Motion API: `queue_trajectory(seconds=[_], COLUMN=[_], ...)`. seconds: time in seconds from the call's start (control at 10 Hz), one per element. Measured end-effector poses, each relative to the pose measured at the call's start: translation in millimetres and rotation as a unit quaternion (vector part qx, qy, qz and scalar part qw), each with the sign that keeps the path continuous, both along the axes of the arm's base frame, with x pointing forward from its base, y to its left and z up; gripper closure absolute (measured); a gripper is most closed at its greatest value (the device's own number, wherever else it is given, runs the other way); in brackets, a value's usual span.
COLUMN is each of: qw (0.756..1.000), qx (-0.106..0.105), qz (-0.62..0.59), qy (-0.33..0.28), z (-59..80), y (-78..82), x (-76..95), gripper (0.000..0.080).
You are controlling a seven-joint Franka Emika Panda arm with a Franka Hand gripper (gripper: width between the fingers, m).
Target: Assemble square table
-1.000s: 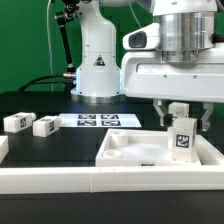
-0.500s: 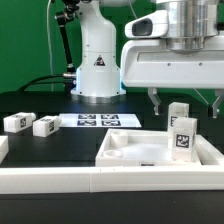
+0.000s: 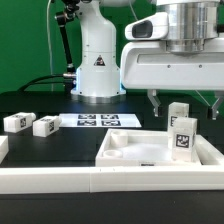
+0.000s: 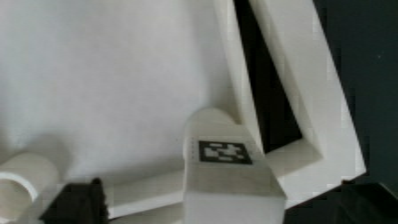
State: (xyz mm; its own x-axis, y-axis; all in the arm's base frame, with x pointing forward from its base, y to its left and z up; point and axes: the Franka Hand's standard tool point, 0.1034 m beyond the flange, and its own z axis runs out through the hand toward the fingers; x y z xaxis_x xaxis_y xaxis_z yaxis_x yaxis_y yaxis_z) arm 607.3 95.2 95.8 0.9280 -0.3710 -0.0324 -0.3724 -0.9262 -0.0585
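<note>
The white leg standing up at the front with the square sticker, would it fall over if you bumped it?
Probably, if it's only resting there: the front leg stands upright on the white slab, taller than wide, and I can't tell whether it's fastened. It looks like hard, smooth plastic, so it is likely stiff and perhaps a bit slippery.

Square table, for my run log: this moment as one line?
gripper open | near upright legs on slab | other legs lying aside
</note>
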Motion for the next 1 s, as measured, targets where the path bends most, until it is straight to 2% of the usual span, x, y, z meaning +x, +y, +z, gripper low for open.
queue_trajectory(seconds=[0.1,0.3,0.5,0.6,0.8,1.0], qw=[1.000,0.998,0.996,0.996,0.996,0.996], qx=[0.002,0.001,0.000,-0.002,-0.003,-0.003], qz=[0.028,0.059,0.083,0.086,0.084,0.085], qy=[-0.003,-0.009,-0.011,-0.009,-0.004,-0.005], z=[5.4,9.9,7.6,2.1,-8.0,-7.7], y=[-4.0,-17.4,-51.0,-67.6,-73.1,-72.5], x=[-1.5,-18.0,-24.0,-24.3,-24.8,-24.7], gripper=[0.0151,0.0151,0.0151,0.0151,0.0151,0.0151])
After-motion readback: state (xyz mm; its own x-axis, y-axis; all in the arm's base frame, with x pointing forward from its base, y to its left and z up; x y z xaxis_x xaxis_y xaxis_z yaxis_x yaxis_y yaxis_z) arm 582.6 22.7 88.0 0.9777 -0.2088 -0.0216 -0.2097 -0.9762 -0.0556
